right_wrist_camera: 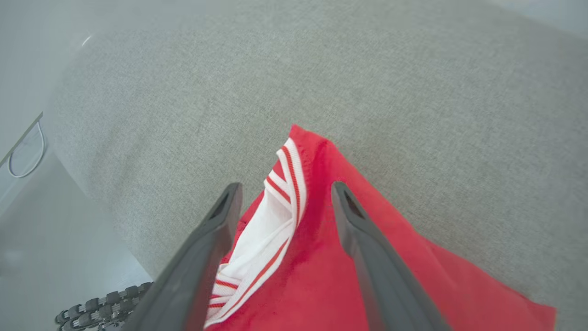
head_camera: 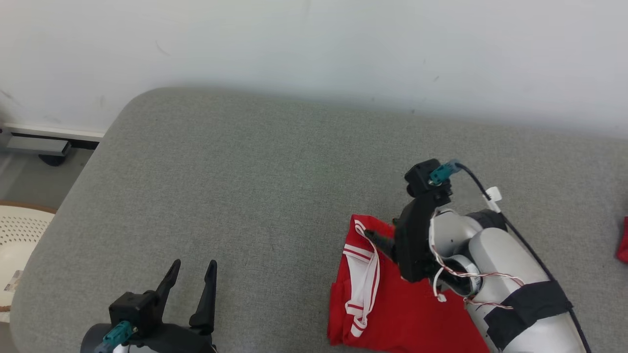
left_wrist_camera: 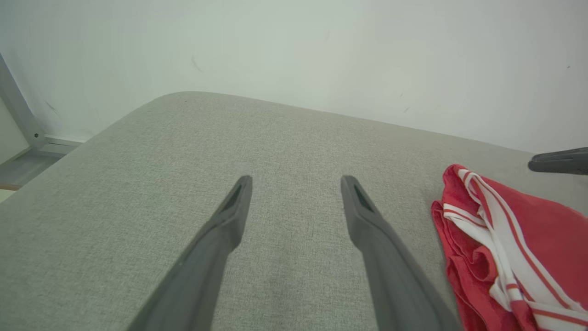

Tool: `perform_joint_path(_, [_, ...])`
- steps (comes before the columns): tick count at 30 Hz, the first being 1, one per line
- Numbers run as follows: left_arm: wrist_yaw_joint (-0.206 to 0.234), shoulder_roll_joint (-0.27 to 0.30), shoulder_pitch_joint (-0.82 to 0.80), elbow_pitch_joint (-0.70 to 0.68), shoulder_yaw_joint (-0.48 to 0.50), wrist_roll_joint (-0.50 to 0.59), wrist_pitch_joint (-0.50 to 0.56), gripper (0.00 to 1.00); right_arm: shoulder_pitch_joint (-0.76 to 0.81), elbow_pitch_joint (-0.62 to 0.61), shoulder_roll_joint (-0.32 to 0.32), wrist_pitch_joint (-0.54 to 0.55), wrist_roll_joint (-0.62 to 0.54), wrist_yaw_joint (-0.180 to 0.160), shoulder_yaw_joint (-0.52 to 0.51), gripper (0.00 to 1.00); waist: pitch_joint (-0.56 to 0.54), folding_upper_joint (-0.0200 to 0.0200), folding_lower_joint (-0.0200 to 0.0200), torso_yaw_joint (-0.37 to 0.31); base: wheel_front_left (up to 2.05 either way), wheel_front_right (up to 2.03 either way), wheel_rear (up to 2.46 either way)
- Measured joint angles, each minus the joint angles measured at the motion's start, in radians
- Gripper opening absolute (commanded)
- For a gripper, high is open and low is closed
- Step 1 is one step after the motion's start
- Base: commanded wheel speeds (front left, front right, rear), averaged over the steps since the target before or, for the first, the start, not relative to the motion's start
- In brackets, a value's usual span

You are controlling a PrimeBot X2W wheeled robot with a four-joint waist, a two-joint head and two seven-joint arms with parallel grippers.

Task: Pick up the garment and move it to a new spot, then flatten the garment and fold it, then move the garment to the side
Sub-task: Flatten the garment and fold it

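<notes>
A grey upholstered surface point(head_camera: 245, 186) is seen stretching across the head view, backed by a pale wall point(head_camera: 314, 44). The red garment point(head_camera: 407, 309) is laid on the right, near part of that surface, well apart from its rounded left end. It is folded into a flat shape, with a white band of red-striped trim point(head_camera: 365, 274) turned towards the robot's left. One corner is pointed away from the robot, towards the wall. Its long axis appears to run from near to far, though the near end is cut off by the picture's edge and the right side is hidden under the pale forearm point(head_camera: 510, 274).

The right gripper point(right_wrist_camera: 285, 187) is held just over the far corner of the garment; its jaws are spread, with nothing pinched, and the striped trim is seen between the two fingers. The left gripper point(head_camera: 194, 267) is held over bare upholstery to the left of the garment, its jaws likewise spread wide.

A white perforated object point(head_camera: 19, 235) is seen past the surface's left edge, and a small red scrap point(head_camera: 623, 240) at the far right.
</notes>
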Motion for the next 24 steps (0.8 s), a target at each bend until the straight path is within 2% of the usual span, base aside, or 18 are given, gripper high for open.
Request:
perform_joint_path(4, [0.004,0.007,0.004,-0.009,0.000,-0.001,0.001,1.00,0.033,-0.046,0.000,0.008,-0.112,0.000,-0.121,1.00,-0.003,0.0000,0.0000,-0.013,0.00,0.00,0.00])
perform_joint_path(8, [0.012,0.012,0.008,-0.018,0.000,-0.004,0.001,1.00,0.112,-0.120,-0.004,0.080,-0.254,0.000,-0.280,1.00,-0.006,0.0000,0.0000,-0.029,0.00,0.00,0.00])
perform_joint_path(13, [0.013,0.012,0.012,-0.024,-0.003,-0.006,0.001,1.00,0.195,-0.246,-0.004,0.138,-0.349,0.000,-0.452,1.00,-0.005,-0.0001,0.0000,-0.051,0.00,0.00,0.00])
perform_joint_path(19, [0.016,0.012,0.010,-0.027,-0.007,-0.007,0.001,1.00,0.298,-0.331,-0.002,0.181,-0.351,0.000,-0.512,1.00,0.006,0.0000,0.0000,-0.075,0.00,0.00,0.00])
perform_joint_path(24, [0.016,0.012,0.001,-0.028,-0.009,-0.008,0.001,1.00,0.350,-0.355,-0.002,0.146,-0.342,0.000,-0.517,1.00,0.019,0.0000,0.0001,-0.088,0.00,0.00,0.00])
